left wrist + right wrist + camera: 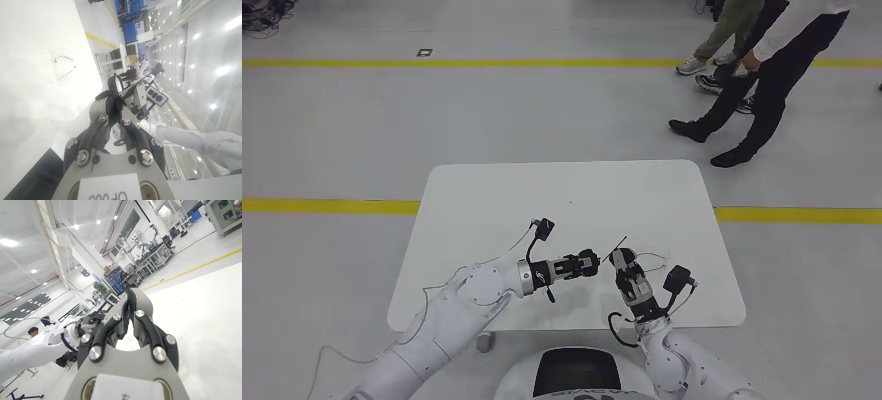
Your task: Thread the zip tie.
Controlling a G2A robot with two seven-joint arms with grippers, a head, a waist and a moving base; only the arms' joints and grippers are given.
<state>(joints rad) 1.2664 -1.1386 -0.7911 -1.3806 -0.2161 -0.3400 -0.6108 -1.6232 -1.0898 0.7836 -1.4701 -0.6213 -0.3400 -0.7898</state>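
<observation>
Hovering over the white rounded table [492,200], left grey claw [593,263] is pinched closed, load unclear; right grey claw [620,257] clamps the thin black plastic zip tie [620,244], tail sticking up. Light, springy, slick: I'd grip close to the tip.

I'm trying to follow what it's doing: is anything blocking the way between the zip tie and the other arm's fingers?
Nothing visible does. The right gripper pinches the zip tie in its fingers. The left gripper sits close beside it above the table, with only open air between them.
</observation>
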